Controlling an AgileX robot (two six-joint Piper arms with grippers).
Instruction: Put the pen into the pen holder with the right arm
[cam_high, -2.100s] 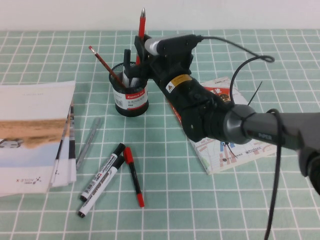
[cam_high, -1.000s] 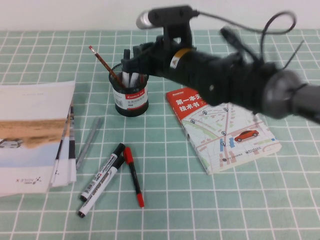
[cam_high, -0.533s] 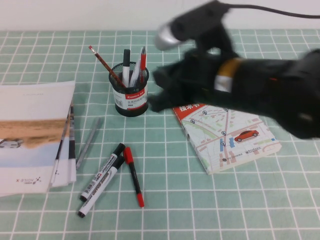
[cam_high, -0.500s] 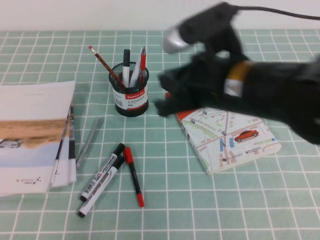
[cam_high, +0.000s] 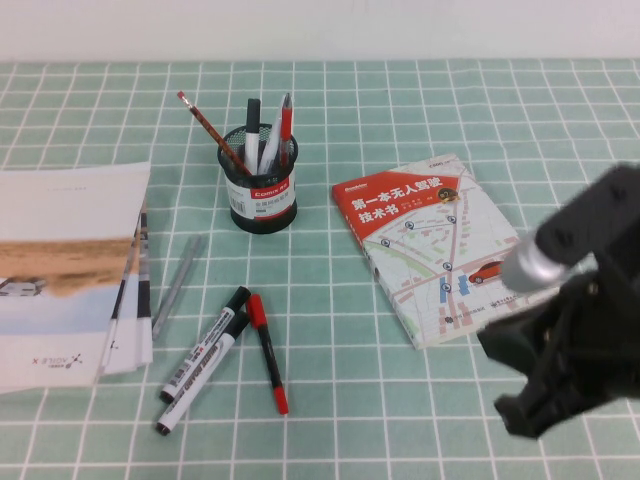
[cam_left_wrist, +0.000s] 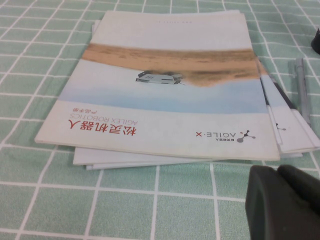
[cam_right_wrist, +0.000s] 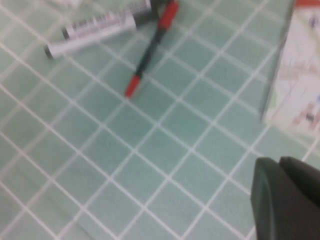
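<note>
The slim red pen (cam_high: 285, 117) stands tip-up inside the black mesh pen holder (cam_high: 262, 195) at the back middle of the table, beside a white pen, a black pen and a leaning pencil (cam_high: 207, 128). My right gripper (cam_high: 502, 382) is well above the table at the near right, far from the holder, with its fingers together and nothing between them; it also shows in the right wrist view (cam_right_wrist: 280, 162) above bare mat. My left gripper (cam_left_wrist: 278, 171) shows only in the left wrist view, shut and empty, near the booklets.
A red-covered map book (cam_high: 445, 245) lies right of the holder. A stack of booklets (cam_high: 70, 270) lies at the left with a grey pen (cam_high: 178, 285) beside it. Two black-and-white markers (cam_high: 205, 360) and a black pen with red cap (cam_high: 268, 350) lie at the front middle.
My right arm let go of the red pen in the holder, then swung back from the holder to the near right. The pen stays standing in the holder.
</note>
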